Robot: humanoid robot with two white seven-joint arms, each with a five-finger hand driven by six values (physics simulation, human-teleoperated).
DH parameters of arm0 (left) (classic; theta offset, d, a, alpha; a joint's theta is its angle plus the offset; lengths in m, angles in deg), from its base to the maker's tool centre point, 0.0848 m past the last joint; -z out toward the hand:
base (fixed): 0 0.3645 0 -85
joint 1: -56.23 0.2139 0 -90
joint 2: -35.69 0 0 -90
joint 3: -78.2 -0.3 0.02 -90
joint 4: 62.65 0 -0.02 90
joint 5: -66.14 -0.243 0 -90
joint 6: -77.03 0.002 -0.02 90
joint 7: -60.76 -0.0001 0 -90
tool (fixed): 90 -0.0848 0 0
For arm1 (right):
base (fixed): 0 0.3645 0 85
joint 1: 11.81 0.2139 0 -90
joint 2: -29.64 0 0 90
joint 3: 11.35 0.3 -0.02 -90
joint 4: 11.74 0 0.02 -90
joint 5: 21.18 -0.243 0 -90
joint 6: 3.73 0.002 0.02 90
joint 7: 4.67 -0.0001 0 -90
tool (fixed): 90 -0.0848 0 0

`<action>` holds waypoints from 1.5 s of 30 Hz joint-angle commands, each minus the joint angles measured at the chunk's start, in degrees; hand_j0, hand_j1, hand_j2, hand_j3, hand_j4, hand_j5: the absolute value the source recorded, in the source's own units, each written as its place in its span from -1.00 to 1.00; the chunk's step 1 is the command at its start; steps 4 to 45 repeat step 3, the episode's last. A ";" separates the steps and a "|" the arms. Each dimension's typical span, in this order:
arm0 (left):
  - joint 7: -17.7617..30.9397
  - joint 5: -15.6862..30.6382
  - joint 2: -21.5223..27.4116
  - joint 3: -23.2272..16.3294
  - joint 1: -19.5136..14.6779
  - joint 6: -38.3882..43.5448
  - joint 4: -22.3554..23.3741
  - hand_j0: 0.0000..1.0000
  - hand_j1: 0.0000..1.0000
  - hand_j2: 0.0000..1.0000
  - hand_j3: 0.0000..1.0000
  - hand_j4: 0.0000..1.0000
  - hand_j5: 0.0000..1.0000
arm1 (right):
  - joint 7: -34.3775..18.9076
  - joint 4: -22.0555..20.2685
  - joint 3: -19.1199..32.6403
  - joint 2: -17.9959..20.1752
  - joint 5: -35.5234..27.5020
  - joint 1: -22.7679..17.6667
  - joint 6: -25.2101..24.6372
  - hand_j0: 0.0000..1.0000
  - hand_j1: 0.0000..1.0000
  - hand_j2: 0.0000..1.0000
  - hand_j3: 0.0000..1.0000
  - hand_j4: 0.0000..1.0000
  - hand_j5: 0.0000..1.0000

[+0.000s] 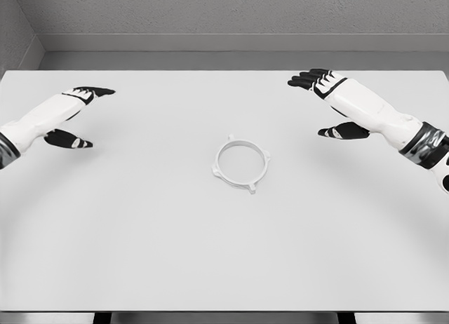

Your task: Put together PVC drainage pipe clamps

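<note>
A white ring-shaped pipe clamp (240, 164) with small tabs around its rim lies flat near the middle of the white table (140, 233). My left hand (78, 113) hovers at the far left, its black fingers stretched out and holding nothing. My right hand (324, 99) hovers at the upper right, fingers likewise spread and empty. Both hands are well apart from the clamp, one on each side of it.
The table's far edge meets a grey wall (224, 15) and a grey floor strip behind it. The near edge runs along the bottom of the view.
</note>
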 commanded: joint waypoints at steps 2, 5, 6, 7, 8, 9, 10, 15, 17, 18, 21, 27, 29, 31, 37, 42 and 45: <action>0.02 1.76 3.33 3.74 0.35 0.16 0.55 1.00 1.00 1.00 1.00 1.00 1.00 | 0.06 -0.02 0.03 0.09 -0.37 0.00 -0.04 1.00 1.00 1.00 1.00 1.00 1.00; -0.07 1.76 3.33 3.74 0.35 0.16 0.55 1.00 1.00 1.00 1.00 1.00 1.00 | 0.06 -0.02 0.03 0.09 -0.37 0.00 -0.04 1.00 1.00 1.00 1.00 1.00 1.00; -0.07 1.76 3.33 3.74 0.35 0.16 0.55 1.00 1.00 1.00 1.00 1.00 1.00 | 0.06 -0.02 0.03 0.09 -0.37 0.00 -0.04 1.00 1.00 1.00 1.00 1.00 1.00; -0.07 1.76 3.33 3.74 0.35 0.16 0.55 1.00 1.00 1.00 1.00 1.00 1.00 | 0.06 -0.02 0.03 0.09 -0.37 0.00 -0.04 1.00 1.00 1.00 1.00 1.00 1.00; -0.07 1.76 3.33 3.74 0.35 0.16 0.55 1.00 1.00 1.00 1.00 1.00 1.00 | 0.06 -0.02 0.03 0.09 -0.37 0.00 -0.04 1.00 1.00 1.00 1.00 1.00 1.00; -0.07 1.76 3.33 3.74 0.35 0.16 0.55 1.00 1.00 1.00 1.00 1.00 1.00 | 0.06 -0.02 0.03 0.09 -0.37 0.00 -0.04 1.00 1.00 1.00 1.00 1.00 1.00; -0.07 1.76 3.33 3.74 0.35 0.16 0.55 1.00 1.00 1.00 1.00 1.00 1.00 | 0.06 -0.02 0.03 0.09 -0.37 0.00 -0.04 1.00 1.00 1.00 1.00 1.00 1.00; -0.07 1.76 3.33 3.74 0.35 0.16 0.55 1.00 1.00 1.00 1.00 1.00 1.00 | 0.06 -0.02 0.03 0.09 -0.37 0.00 -0.04 1.00 1.00 1.00 1.00 1.00 1.00; -0.07 1.76 3.33 3.74 0.35 0.16 0.55 1.00 1.00 1.00 1.00 1.00 1.00 | 0.06 -0.02 0.03 0.09 -0.37 0.00 -0.04 1.00 1.00 1.00 1.00 1.00 1.00; -0.07 1.76 3.33 3.74 0.35 0.16 0.55 1.00 1.00 1.00 1.00 1.00 1.00 | 0.06 -0.02 0.03 0.09 -0.37 0.00 -0.04 1.00 1.00 1.00 1.00 1.00 1.00; -0.07 1.76 3.33 3.74 0.35 0.16 0.55 1.00 1.00 1.00 1.00 1.00 1.00 | 0.06 -0.02 0.03 0.09 -0.37 0.00 -0.04 1.00 1.00 1.00 1.00 1.00 1.00; -0.07 1.76 3.33 3.74 0.35 0.16 0.55 1.00 1.00 1.00 1.00 1.00 1.00 | 0.06 -0.02 0.03 0.09 -0.37 0.00 -0.04 1.00 1.00 1.00 1.00 1.00 1.00; -0.07 1.76 3.33 3.74 0.35 0.16 0.55 1.00 1.00 1.00 1.00 1.00 1.00 | 0.06 -0.02 0.03 0.09 -0.37 0.00 -0.04 1.00 1.00 1.00 1.00 1.00 1.00; -0.07 1.76 3.33 3.74 0.35 0.16 0.55 1.00 1.00 1.00 1.00 1.00 1.00 | 0.06 -0.02 0.03 0.09 -0.37 0.00 -0.04 1.00 1.00 1.00 1.00 1.00 1.00; -0.07 1.76 3.33 3.74 0.35 0.16 0.55 1.00 1.00 1.00 1.00 1.00 1.00 | 0.06 -0.02 0.03 0.09 -0.37 0.00 -0.04 1.00 1.00 1.00 1.00 1.00 1.00; -0.07 1.76 3.33 3.74 0.35 0.16 0.55 1.00 1.00 1.00 1.00 1.00 1.00 | 0.06 -0.02 0.03 0.09 -0.37 0.00 -0.04 1.00 1.00 1.00 1.00 1.00 1.00; -0.07 1.76 3.33 3.74 0.35 0.16 0.55 1.00 1.00 1.00 1.00 1.00 1.00 | 0.06 -0.02 0.03 0.09 -0.37 0.00 -0.04 1.00 1.00 1.00 1.00 1.00 1.00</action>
